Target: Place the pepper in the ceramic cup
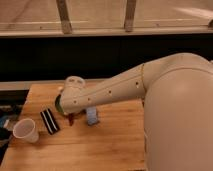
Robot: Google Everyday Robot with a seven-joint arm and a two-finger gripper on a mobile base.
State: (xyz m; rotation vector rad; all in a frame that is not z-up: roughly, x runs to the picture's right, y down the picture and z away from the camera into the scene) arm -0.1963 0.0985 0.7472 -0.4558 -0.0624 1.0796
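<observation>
The pepper (pixel 70 119) is a small dark red shape seen against the wooden table (pixel 110 145), directly under the end of my arm; I cannot tell whether it is on the table or how far above it. My gripper (pixel 70 113) hangs right over it, mostly hidden by the white wrist housing; I cannot tell if it holds the pepper. The ceramic cup (pixel 26 130) is a plain white cup standing upright at the table's left front, well left of the gripper. A black-and-white striped block (pixel 49 120) lies between the cup and the pepper.
A dark green bowl (pixel 58 104) shows partly behind the wrist. A small blue object (pixel 92 116) stands just right of the pepper. My white arm spans the right half of the view. The table's left edge is close to the cup.
</observation>
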